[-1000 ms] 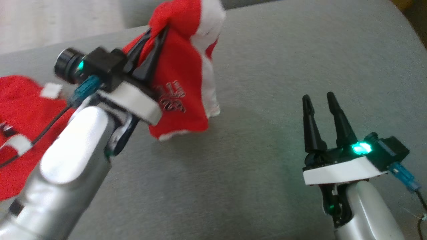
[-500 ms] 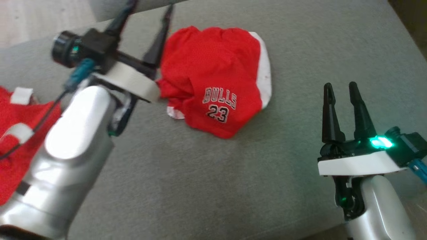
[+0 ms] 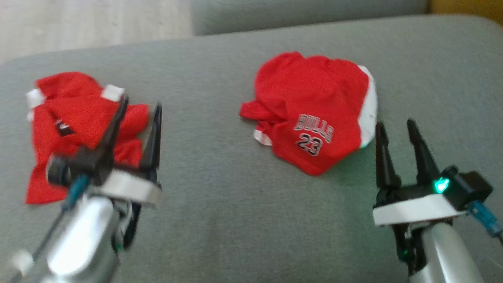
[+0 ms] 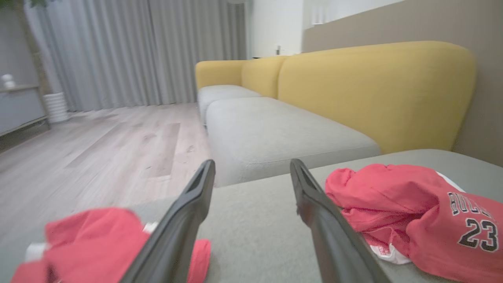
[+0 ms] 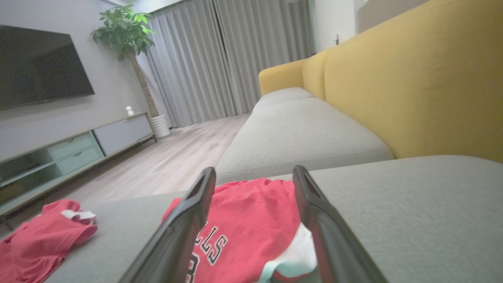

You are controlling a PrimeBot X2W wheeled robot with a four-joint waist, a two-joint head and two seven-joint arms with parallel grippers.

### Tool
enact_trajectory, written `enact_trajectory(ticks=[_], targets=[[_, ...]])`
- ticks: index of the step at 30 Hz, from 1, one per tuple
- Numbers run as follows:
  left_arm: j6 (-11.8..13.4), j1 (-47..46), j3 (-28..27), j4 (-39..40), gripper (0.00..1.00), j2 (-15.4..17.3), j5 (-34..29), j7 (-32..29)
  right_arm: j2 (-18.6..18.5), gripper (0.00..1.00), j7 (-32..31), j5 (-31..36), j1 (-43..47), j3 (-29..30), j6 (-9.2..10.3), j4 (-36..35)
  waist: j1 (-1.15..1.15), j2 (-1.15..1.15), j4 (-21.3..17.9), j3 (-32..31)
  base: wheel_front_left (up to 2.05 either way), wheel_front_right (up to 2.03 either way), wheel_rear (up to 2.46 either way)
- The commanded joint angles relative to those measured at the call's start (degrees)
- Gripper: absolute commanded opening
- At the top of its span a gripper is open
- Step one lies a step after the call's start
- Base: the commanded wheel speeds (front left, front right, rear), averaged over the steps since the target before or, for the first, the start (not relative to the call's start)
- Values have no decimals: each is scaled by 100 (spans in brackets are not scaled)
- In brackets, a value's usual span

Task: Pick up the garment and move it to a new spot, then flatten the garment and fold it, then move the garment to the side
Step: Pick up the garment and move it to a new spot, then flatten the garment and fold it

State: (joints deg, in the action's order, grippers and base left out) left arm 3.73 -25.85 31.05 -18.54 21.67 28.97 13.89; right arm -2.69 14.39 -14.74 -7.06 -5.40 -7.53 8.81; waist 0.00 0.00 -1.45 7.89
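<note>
Head view puts the garment right in front of you: a crumpled red heap with a white edge, lying on the grey seat cushion, the "BULLS 23" lettering facing up. It sits between the two arms, well apart from the left gripper and just beside the right gripper. Both pincers are released, fingers spread, nothing between them. From up here the left fingers overlap a second red garment lying further left on the same cushion; whether they touch it, you cannot tell from this angle.

Left wrist view gives you more on that. The cushion's grey fabric shows through the gap between the fingers, the second red piece lies low on the left and passes behind the left-hand finger, and the numbered garment is off to the right, clear of the fingers. You also get the yellow backrest, another grey seat beyond, and wooden floor.

Right wrist view looks straight across the numbered garment: red cloth and its white edge fill the gap between the spread fingers, close ahead. Contact is not clear. This view adds the room: a dark television, a long low cabinet, a potted plant and grey curtains.
</note>
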Motion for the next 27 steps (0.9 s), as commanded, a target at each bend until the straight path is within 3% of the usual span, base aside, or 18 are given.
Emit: enact_trajectory(ticks=[1, 5, 9, 18, 27], targets=[[137, 125, -353, 261, 100, 71, 109, 85, -19, 100, 61, 85, 17, -154, 4, -87, 0, 0, 323, -301, 0, 0, 0], [395, 865, -539, 623, 100, -210, 80, 106, -19, 100, 61, 210, 159, -208, 4, 108, 0, 0, 498, -445, 0, 0, 0], [468, 1316, -726, 913, 100, -428, -176, 108, -19, 100, 61, 273, 217, -202, 4, 148, 0, 0, 633, -472, 0, 0, 0], [191, 1430, -982, 1020, 100, -696, -537, 110, -19, 100, 61, 617, -119, -608, 4, 295, 0, 0, 869, -291, 0, 0, 0], [-165, 1137, -1304, 1137, 100, -1090, -956, 110, -19, 100, -749, 1676, -1271, -1058, 4, 1735, 0, 0, 1248, 136, 0, 0, 0]])
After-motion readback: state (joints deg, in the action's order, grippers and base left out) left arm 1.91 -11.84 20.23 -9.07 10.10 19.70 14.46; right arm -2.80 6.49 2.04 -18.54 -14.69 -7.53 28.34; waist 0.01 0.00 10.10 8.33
